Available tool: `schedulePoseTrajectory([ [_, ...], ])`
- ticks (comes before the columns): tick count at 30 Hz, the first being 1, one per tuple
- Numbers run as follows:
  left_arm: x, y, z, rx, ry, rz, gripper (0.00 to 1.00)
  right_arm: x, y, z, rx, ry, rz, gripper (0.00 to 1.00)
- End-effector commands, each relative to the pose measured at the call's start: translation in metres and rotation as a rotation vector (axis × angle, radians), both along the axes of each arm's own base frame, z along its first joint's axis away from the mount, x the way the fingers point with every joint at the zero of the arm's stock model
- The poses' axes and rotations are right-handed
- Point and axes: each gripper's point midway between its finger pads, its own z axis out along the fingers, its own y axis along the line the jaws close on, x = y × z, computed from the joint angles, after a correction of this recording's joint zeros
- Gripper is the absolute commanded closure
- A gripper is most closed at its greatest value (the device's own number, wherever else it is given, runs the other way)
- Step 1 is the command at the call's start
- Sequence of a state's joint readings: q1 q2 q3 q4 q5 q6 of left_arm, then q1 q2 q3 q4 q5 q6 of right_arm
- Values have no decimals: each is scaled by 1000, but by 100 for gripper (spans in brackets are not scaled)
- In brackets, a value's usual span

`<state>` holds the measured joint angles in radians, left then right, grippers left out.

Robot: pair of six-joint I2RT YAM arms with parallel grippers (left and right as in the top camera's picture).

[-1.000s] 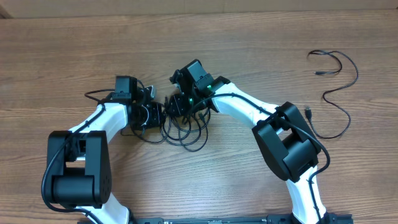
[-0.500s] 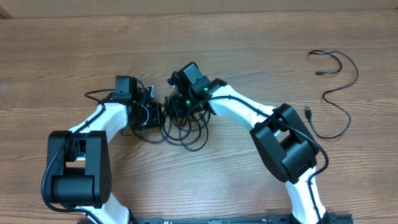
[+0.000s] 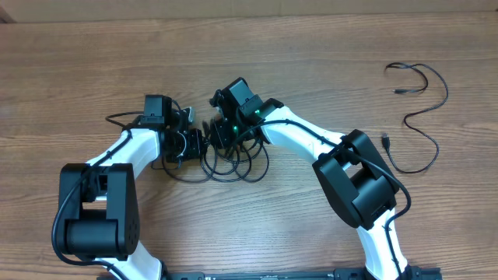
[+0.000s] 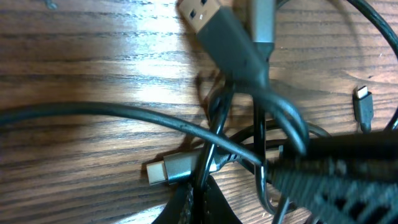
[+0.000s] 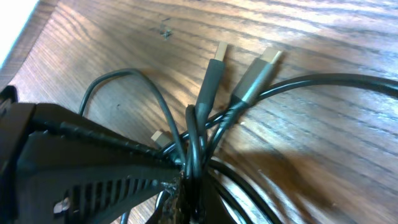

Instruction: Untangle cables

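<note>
A tangle of thin black cables (image 3: 232, 162) lies in loose loops at the table's middle, between my two grippers. My left gripper (image 3: 189, 145) is at the tangle's left side. In the left wrist view its jaws (image 4: 200, 194) are shut on one black strand, just under a silver-tipped plug (image 4: 169, 170). My right gripper (image 3: 221, 134) is at the tangle's upper edge, close to the left one. In the right wrist view it (image 5: 189, 188) is shut on a bunch of strands below two plugs (image 5: 216, 57). Another black cable (image 3: 424, 117) lies apart at the far right.
The wooden table (image 3: 93, 62) carries nothing else. Both white arms reach in from the near edge, and the right arm's elbow (image 3: 359, 179) stands between the tangle and the loose cable. The two grippers are nearly touching.
The right gripper has shut on strands of the tangle. The loops below it have spread slightly to the right. The left arm has stayed still.
</note>
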<state>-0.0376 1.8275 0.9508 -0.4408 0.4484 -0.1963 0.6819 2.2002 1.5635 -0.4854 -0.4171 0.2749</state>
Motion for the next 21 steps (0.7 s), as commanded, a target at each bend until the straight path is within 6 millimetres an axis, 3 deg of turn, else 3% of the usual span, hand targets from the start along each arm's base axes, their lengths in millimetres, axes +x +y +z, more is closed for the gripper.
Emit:
schedulePoseTrajectory([
  [1, -22, 27, -39, 159, 123, 80, 96, -9, 11, 30, 136, 23, 99, 96],
  [6, -22, 29, -40, 172, 126, 85, 96, -10, 2, 53, 304, 118, 162, 96],
  [12, -25, 50, -44, 276, 166, 203, 96, -15, -22, 85, 523, 190, 281, 96],
  [21, -27, 58, -46, 320, 175, 232, 96, -32, -40, 128, 794, 198, 442, 96],
])
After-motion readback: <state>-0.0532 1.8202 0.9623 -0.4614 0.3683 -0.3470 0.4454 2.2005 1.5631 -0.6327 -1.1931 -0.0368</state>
